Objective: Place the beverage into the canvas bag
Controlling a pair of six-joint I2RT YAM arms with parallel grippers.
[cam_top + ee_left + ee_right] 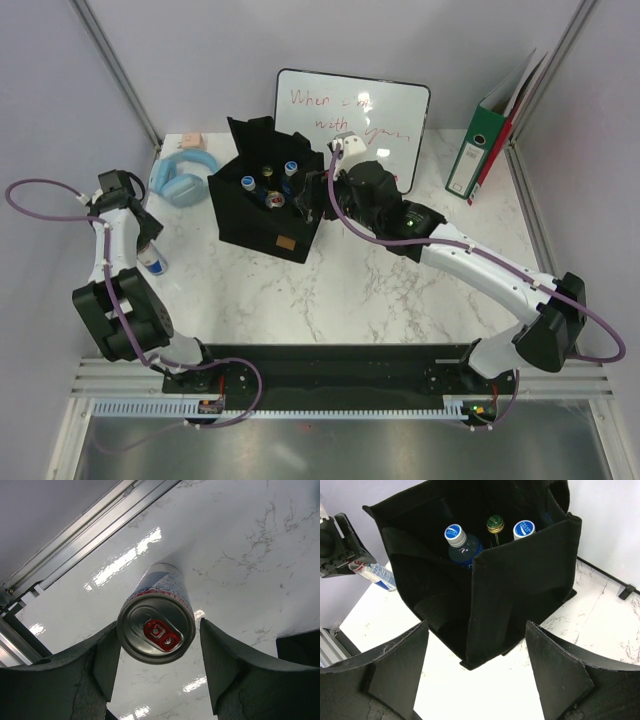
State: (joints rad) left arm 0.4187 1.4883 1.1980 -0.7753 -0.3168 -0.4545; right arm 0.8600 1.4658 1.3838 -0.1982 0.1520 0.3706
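The black canvas bag point(262, 203) stands open at mid-table with several bottles inside; its tan label point(287, 242) faces front. In the right wrist view the bag point(520, 580) holds two blue-capped bottles point(454, 533) and a gold-capped one point(495, 524). A beverage can point(153, 261) with a red tab stands upright on the table, left of the bag. My left gripper point(148, 238) is open with its jaws either side of the can's top point(156, 625); the left finger point(107, 655) is very close to it. My right gripper point(314, 196) is open and empty at the bag's right corner point(477, 630).
A whiteboard point(352, 115) leans behind the bag. A green binder point(484, 150) stands at the back right. A light-blue ring-shaped object point(184, 178) and a small pink item point(190, 139) lie at the back left. The metal rail of the table's left edge point(85, 535) runs close behind the can.
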